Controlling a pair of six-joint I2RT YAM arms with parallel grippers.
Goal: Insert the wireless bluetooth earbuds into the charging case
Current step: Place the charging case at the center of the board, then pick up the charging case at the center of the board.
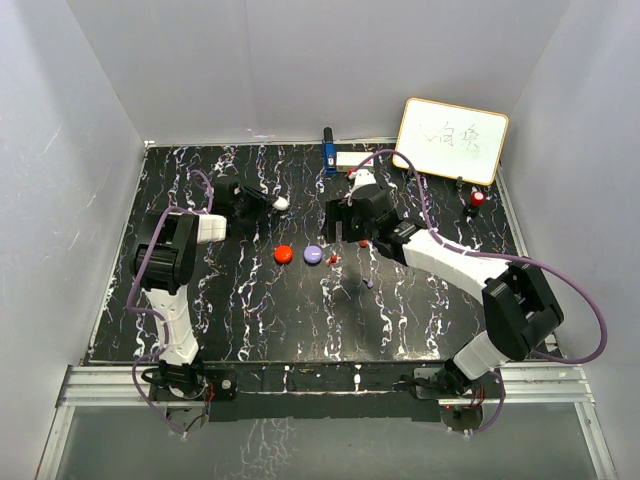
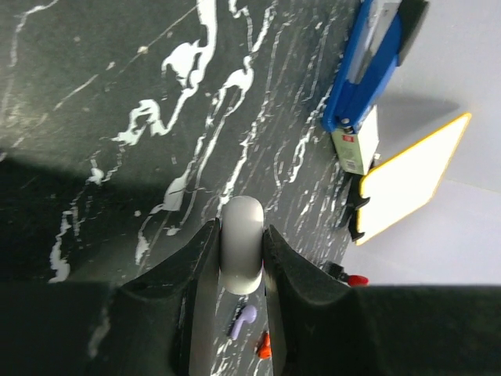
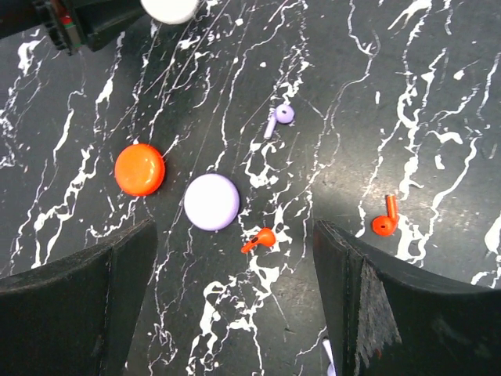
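Note:
My left gripper [image 2: 240,258] is shut on a white rounded charging case [image 2: 240,244], held just above the table; the top view shows the case [image 1: 281,203] at the back left. Beyond it in the left wrist view lie a purple earbud [image 2: 243,321] and a red earbud [image 2: 264,345]. My right gripper [image 3: 235,235] hangs open over the table, and one red earbud [image 3: 260,239] lies between its fingers, untouched. A second red earbud [image 3: 384,222] lies outside the right finger. The purple earbud [image 3: 278,119] lies farther ahead.
A red puck [image 3: 140,169] and a purple puck [image 3: 211,202] sit left of the red earbud. At the back of the table [image 1: 250,310] are a blue object [image 1: 328,150], a whiteboard [image 1: 452,140] and a red-capped object [image 1: 478,198].

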